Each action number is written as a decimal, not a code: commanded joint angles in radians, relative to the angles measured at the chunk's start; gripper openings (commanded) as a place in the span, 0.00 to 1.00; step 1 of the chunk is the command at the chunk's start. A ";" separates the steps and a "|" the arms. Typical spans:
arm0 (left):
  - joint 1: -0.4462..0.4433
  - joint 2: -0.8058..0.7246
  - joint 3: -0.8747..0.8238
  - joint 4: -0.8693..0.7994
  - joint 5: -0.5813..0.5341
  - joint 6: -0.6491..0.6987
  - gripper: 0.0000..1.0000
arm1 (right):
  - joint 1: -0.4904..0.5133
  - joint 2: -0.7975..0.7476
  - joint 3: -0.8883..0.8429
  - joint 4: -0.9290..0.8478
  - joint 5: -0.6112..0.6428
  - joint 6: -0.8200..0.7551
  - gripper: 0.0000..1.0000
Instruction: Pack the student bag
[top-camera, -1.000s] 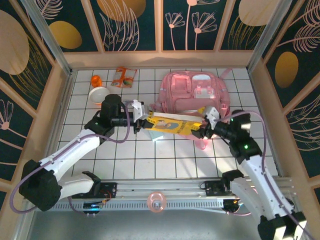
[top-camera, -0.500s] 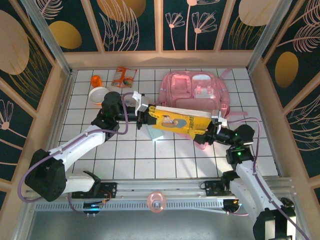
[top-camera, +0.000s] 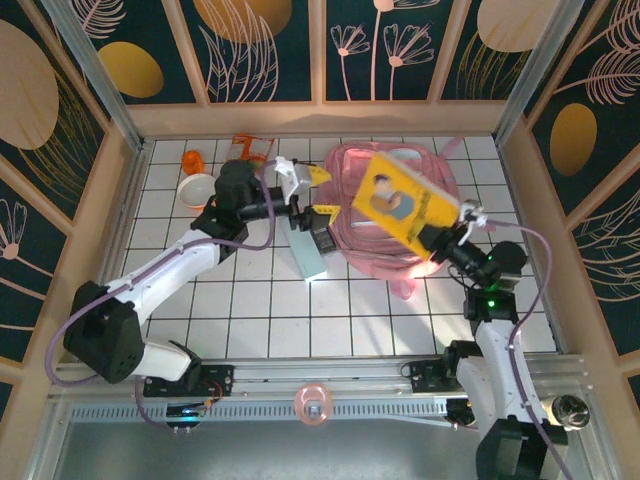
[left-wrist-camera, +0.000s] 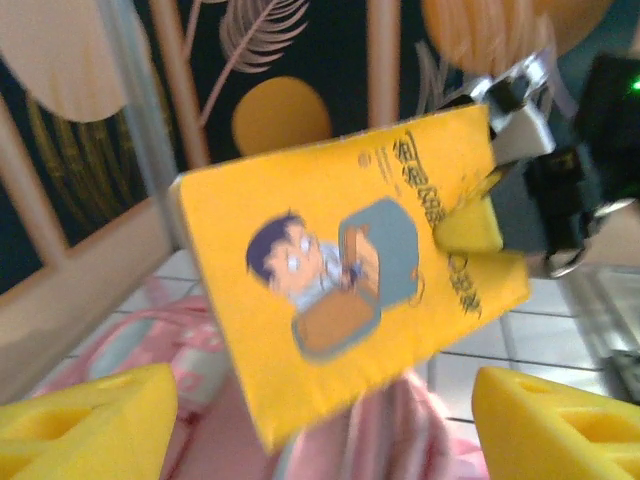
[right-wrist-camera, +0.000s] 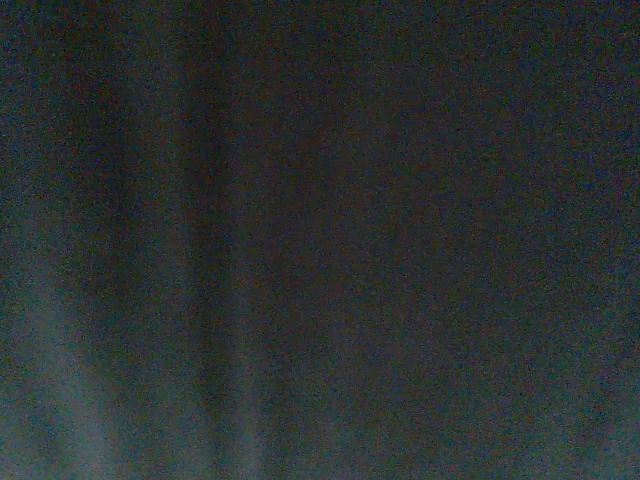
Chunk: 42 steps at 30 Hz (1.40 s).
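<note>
The pink student bag (top-camera: 372, 238) lies flat at the back middle of the tiled table and shows under the book as pink fabric (left-wrist-camera: 330, 440). A yellow book with a cartoon boy (top-camera: 405, 202) hangs tilted above the bag. My right gripper (top-camera: 440, 240) is shut on the book's lower right edge; its fingers (left-wrist-camera: 470, 225) clamp the cover (left-wrist-camera: 350, 290). My left gripper (top-camera: 320, 205) stands open just left of the bag, apart from the book, its yellow fingertips (left-wrist-camera: 90, 420) wide apart. The right wrist view is dark.
A teal flat book (top-camera: 305, 255) lies left of the bag. An orange cup (top-camera: 193, 160), a white bowl (top-camera: 197, 188) and a snack packet (top-camera: 245, 150) sit at the back left. Wooden walls (top-camera: 530, 200) close in both sides and the back.
My left gripper has let go of the yellow book and opened. My right gripper has shut on the book and swung it up over the bag.
</note>
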 joint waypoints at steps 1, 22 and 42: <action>-0.053 0.061 0.053 -0.171 -0.157 0.273 0.80 | -0.070 -0.012 0.134 -0.308 0.257 0.049 0.00; -0.272 0.603 0.431 -0.366 -0.366 0.602 0.91 | -0.092 -0.121 0.210 -0.679 0.563 -0.006 0.00; -0.271 0.803 0.585 -0.510 -0.466 0.632 0.56 | -0.091 -0.114 0.214 -0.697 0.504 -0.018 0.00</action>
